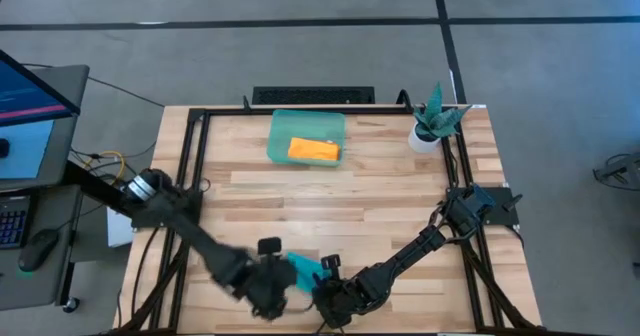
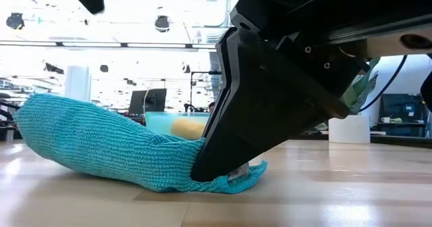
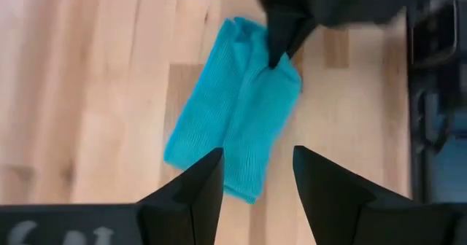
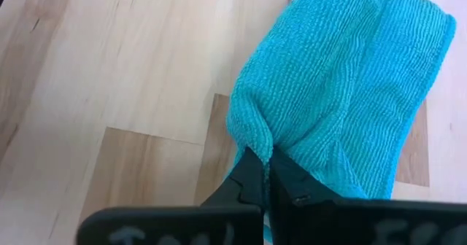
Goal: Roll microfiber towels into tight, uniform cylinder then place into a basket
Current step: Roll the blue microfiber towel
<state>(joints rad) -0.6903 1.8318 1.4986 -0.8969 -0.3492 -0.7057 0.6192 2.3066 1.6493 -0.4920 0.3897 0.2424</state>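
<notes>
- Teal towel (image 1: 303, 269) lies at the near edge of the desk (image 1: 330, 201), between the two grippers. It is folded or loosely rolled into a long flattened bundle with a crease down its length, not yet a tight cylinder.
- Orange towel (image 1: 313, 150) already sits inside the basket (image 1: 282, 126) at the far side of the desk, well apart from the work area. It looks compact; whether it is tightly rolled cannot be told from here.
- Right gripper (image 4: 266, 173): fingers pressed together, pinching a fold of the teal towel at one end of the bundle. The low view shows that end held down at the desk surface, with the rest of the cloth humped up beside it.
- Left gripper (image 3: 255, 173): fingers spread, nothing between them, moving well above the bundle and aimed along its length.
- Potted plant (image 1: 432, 121) stands at the far right corner, clear of the work.
- Judgement: the step in hand is rolling or tightening the second towel; the first looks done. Roughly halfway through the task.
- Next move, as I read it: the left fingers need to come down and take hold of the free end so the bundle can be tightened evenly, while the right keeps its pinch. Lifting to the basket comes after.
- Risk: the soft cloth may slacken or unfold if one end is released early.
</notes>
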